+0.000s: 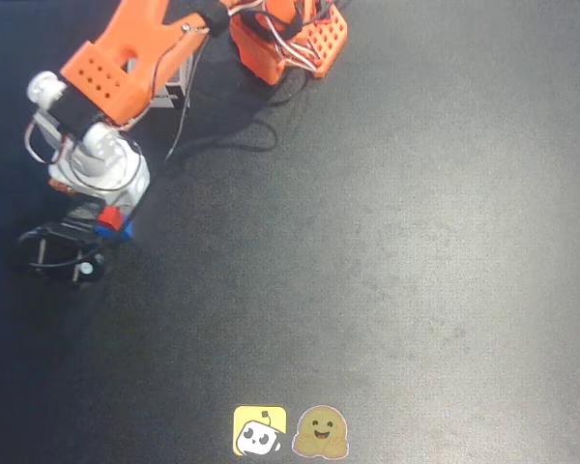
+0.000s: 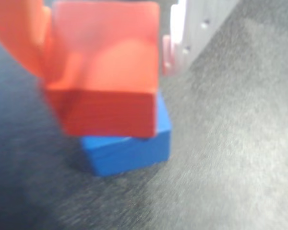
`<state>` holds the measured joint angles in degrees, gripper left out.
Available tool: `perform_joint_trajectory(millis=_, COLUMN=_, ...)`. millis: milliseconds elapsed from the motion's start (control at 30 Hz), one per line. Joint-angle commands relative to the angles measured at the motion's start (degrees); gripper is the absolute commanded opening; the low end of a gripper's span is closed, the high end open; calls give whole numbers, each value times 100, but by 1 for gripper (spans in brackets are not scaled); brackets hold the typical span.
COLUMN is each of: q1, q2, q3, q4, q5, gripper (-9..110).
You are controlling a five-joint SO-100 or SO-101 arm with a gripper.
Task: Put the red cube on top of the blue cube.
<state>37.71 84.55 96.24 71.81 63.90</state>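
Table (image 1: 387, 251) dark, matte; arm (image 1: 106, 77) reaches toward 9 o'clock edge in overhead view. We note gripper (image 1: 104, 220) with jaws clamped on red cube (image 2: 105, 81). Red cube sits atop blue cube (image 2: 129, 151), offset toward 10 o'clock in wrist view. Stickers (image 1: 290, 432) at 6 o'clock.

One red cube (image 2: 105, 81) and one blue cube (image 2: 127, 151) show in the wrist view, the red directly above the blue. The overhead view shows the same single pair, red cube (image 1: 109, 217) atop blue cube (image 1: 124, 229). Far from the blue cube, at that view's bottom edge, lie two stickers: one yellow sticker (image 1: 260, 431) and one brown sticker (image 1: 321, 433).
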Motion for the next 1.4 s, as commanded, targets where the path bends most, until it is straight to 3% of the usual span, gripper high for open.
perform_joint_trajectory(millis=0, q1=0, q2=114, q3=-343, q4=105, q5=105, gripper=17)
perform_joint_trajectory(millis=800, q1=-62, q2=580, q3=-1564, q4=1573, q5=9, gripper=18)
perform_joint_trajectory(millis=1367, q1=-958, q2=3489, q3=492, q4=1406, q5=721, gripper=7)
